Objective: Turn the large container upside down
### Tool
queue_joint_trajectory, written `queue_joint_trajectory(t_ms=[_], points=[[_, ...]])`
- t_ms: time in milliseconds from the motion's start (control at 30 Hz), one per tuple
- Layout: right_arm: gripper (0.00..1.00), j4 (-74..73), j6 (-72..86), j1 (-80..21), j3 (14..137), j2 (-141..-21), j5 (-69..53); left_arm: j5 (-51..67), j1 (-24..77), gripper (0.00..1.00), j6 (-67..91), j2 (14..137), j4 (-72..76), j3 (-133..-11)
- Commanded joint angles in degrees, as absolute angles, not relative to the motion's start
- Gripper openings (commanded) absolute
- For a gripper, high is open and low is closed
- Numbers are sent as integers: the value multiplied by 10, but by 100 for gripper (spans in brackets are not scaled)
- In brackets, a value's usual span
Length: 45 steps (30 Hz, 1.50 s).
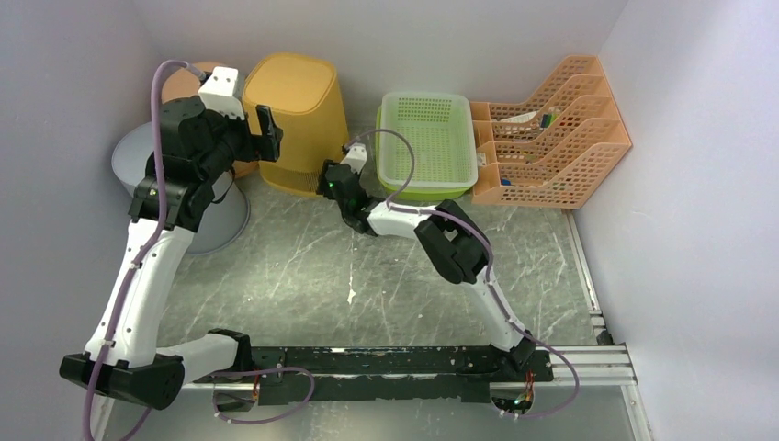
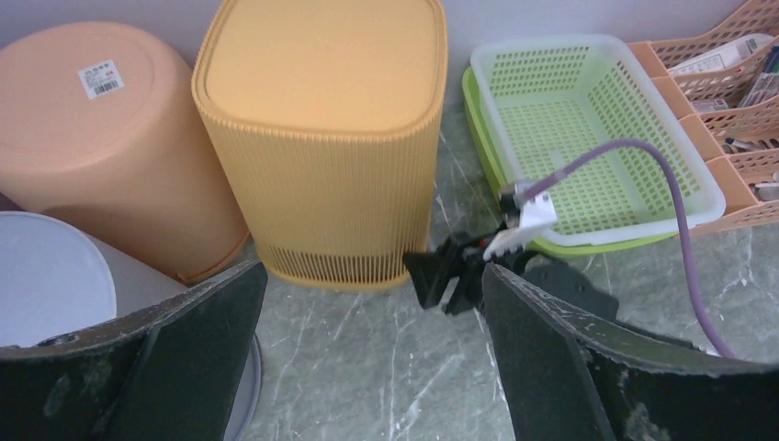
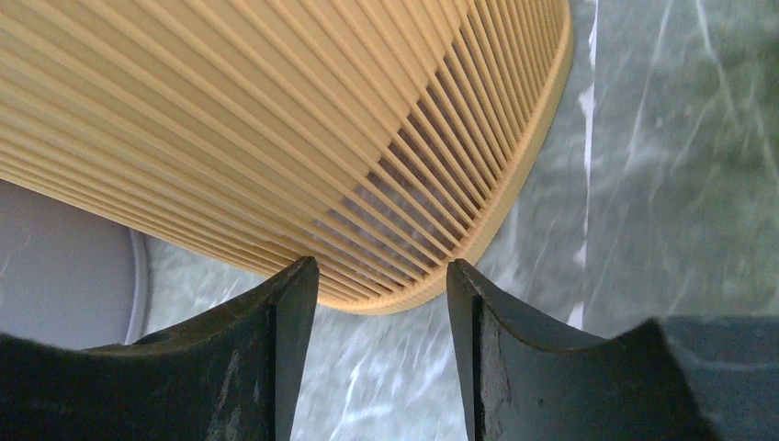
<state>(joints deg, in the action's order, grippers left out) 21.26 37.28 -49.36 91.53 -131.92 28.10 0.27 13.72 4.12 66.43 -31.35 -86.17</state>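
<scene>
The large container (image 1: 299, 119) is a yellow ribbed bin at the back of the table. It stands with its closed base up and its slotted rim on the table (image 2: 321, 138). My left gripper (image 1: 259, 138) hovers in front of its left side, open, with nothing between the fingers (image 2: 372, 276). My right gripper (image 1: 331, 179) sits low at the bin's front right corner. It is open too, its fingertips just short of the rim (image 3: 381, 276), and the ribbed wall (image 3: 276, 119) fills the upper left of the right wrist view.
An orange bucket (image 2: 92, 138), base up with a white label, stands left of the bin. A grey round bin (image 1: 138, 165) is in front of it. A green basket (image 1: 427, 142) and an orange file rack (image 1: 551, 133) lie to the right. Walls enclose the back and sides.
</scene>
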Motion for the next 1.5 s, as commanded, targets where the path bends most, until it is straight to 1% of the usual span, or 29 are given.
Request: queue_joint_trajectory(t_ms=[0,100,333,467,633,767,833,933,1033,1133,1233,1467], points=[[54,261,297,-472,982,-1360,219,17,140,100,45,664,-284,-842],[54,263,268,-464,1021,-1385,201,18,140,100,47,668,-276,-834],[55,237,233,-441,1084,-1416,215,18,140,100,47,678,-268,-822],[55,253,232,-440,996,-1347,225,18,140,100,48,685,-267,-821],[56,246,200,-446,863,-1215,253,21,140,100,52,689,-265,-818],[58,172,177,-429,834,-1126,283,27,140,100,55,692,-269,-816],[58,120,163,-411,850,-1111,273,28,140,100,56,692,-268,-811],[60,22,143,-378,905,-1121,264,29,140,100,58,695,-264,-802],[62,-70,132,-344,977,-1152,236,34,140,99,61,700,-261,-796],[63,-143,125,-324,1046,-1209,186,41,139,100,64,702,-258,-792],[63,-172,115,-318,1081,-1239,168,39,140,100,63,703,-258,-790],[63,-169,117,-316,1074,-1253,148,39,140,100,61,703,-258,-783]])
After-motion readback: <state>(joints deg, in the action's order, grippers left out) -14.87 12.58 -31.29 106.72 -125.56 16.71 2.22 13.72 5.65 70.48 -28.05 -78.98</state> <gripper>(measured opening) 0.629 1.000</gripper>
